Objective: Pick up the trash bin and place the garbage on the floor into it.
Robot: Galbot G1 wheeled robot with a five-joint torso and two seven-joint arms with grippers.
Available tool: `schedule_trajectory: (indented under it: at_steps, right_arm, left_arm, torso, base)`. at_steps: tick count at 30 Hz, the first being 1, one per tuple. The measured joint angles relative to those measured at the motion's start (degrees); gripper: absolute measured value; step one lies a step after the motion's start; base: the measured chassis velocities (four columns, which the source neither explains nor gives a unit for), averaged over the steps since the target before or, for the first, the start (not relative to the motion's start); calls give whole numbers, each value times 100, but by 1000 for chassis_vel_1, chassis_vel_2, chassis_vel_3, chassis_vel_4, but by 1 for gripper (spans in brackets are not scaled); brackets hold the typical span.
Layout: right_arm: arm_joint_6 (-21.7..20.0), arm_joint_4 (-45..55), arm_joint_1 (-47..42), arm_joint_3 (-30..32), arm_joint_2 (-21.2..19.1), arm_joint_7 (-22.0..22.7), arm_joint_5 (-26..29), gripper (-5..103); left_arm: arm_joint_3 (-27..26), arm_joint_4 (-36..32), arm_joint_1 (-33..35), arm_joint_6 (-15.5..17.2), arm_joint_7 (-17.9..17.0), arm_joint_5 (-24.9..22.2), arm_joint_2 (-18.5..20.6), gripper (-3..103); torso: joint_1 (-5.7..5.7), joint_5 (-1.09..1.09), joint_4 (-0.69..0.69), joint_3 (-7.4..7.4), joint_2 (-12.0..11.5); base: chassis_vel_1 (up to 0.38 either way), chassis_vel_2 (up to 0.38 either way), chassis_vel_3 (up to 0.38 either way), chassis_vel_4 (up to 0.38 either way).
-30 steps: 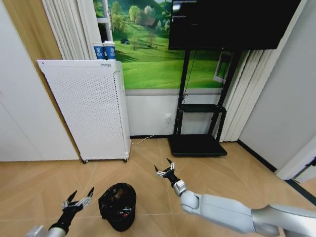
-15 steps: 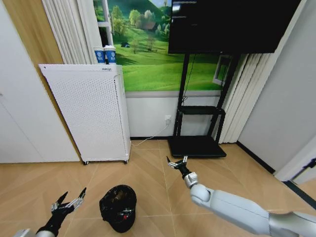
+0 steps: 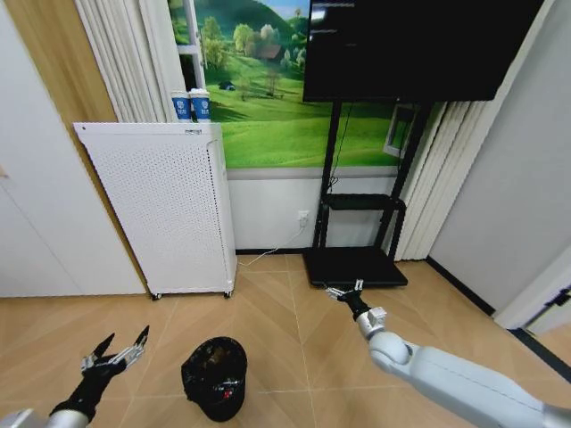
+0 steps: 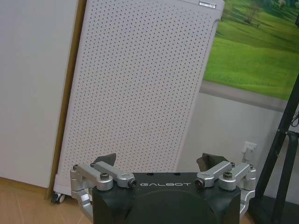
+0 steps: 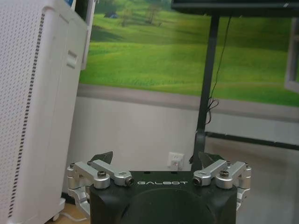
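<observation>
- A small round black trash bin (image 3: 215, 376) stands upright on a wooden floor (image 3: 294, 339), low in the head view and a little left of centre. Dark contents show inside it, along with something small and red; what they are cannot be told.
- The left gripper (image 3: 113, 349) hangs above the floor to the left of the bin, apart from it, with its fingers spread wide and nothing between them. In the left wrist view the same gripper (image 4: 159, 163) faces a tall white perforated cabinet (image 4: 140, 88), fingertips well separated.
- The right gripper (image 3: 347, 292) reaches forward on its pale arm, to the right of the bin and farther into the room, well apart from it. Its fingers are also spread and empty. In the right wrist view this gripper (image 5: 155, 160) points toward the wall.
- The white cabinet (image 3: 165, 209) stands against the wall beyond the bin, with two blue-and-white cups (image 3: 190, 104) on top.
- A black stand (image 3: 357, 227) carrying a dark screen (image 3: 415, 45) stands to the right of the cabinet.
</observation>
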Motion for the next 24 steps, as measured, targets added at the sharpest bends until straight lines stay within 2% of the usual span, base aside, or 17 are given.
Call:
schedule_trajectory:
  at_steps: [1, 2, 3, 4, 7, 8, 10, 13, 15, 17, 18, 20, 24]
  right_arm:
    - [80, 123, -485, 484, -289, -130, -28, 100]
    - [80, 123, -485, 484, -289, -130, -28, 100]
    - [197, 168, -907, 715, -510, -239, -90, 100]
    - [284, 185, -1176, 858, -660, -312, -127, 100]
    - [420, 231, -1674, 1155, -835, -345, -206, 100]
    - [474, 274, -2161, 1534, -896, -352, -281, 100]
    - [509, 292, -2468, 1781, -918, -353, -340, 100]
    - [605, 308, -3481, 2529, -948, -368, -531, 100]
    - [629, 326, -3784, 2727, -956, -374, -555, 100]
    - [661, 571, -4926, 3593, -1022, -374, -688, 100]
    - [661, 571, -4926, 3593, -1022, -374, -688, 100]
    - [632, 793, -5399, 4018, -1036, -205, -820, 100]
    - [580, 986, -5437, 4168, -1021, -13, -659, 100]
  left_arm:
    - [-10, -18, -24, -5, 15, -32, -3, 100]
    - [-10, -18, -24, -5, 15, -32, -3, 100]
    - [-10, -21, -30, -19, 50, -34, -40, 100]
    - [-9, -34, -23, -34, 81, -15, -89, 100]
    - [33, -59, -29, -50, 104, 17, -150, 100]
    - [74, -67, -59, -53, 109, 34, -175, 100]
    - [104, -69, -81, -56, 110, 48, -189, 100]
    - [227, -64, -163, -66, 135, 131, -225, 100]
    - [268, -41, -190, -75, 160, 187, -239, 100]
    - [440, 97, -272, -154, 261, 443, -297, 100]
    - [440, 97, -272, -154, 261, 443, -297, 100]
    - [572, 186, -357, -177, 279, 503, -333, 100]
    - [666, 227, -439, -180, 286, 526, -335, 100]
  torso:
    - [13, -5, 0, 27, 44]
    - [13, -5, 0, 27, 44]
    - [26, -6, -4, 52, 84]
    - [38, 1, -5, 73, 112]
    - [53, 2, -3, 102, 160]
    - [63, -5, -2, 122, 189]
    - [69, -7, -1, 135, 208]
    - [93, 2, -2, 179, 275]
    - [102, 1, -3, 194, 299]
    - [140, -2, -1, 260, 404]
    - [140, -2, -1, 260, 404]
    - [170, -3, -1, 319, 493]
    - [204, -3, 0, 388, 593]
  base:
    - [0, 0, 0, 0]
    - [0, 0, 0, 0]
    - [0, 0, 0, 0]
    - [0, 0, 0, 0]
    - [0, 0, 0, 0]
    - [0, 0, 0, 0]
    - [0, 0, 0, 0]
    - [0, 0, 0, 0]
    - [0, 0, 0, 0]
    - [0, 0, 0, 0]
    - [0, 0, 0, 0]
    - [0, 0, 0, 0]
    - [0, 0, 0, 0]
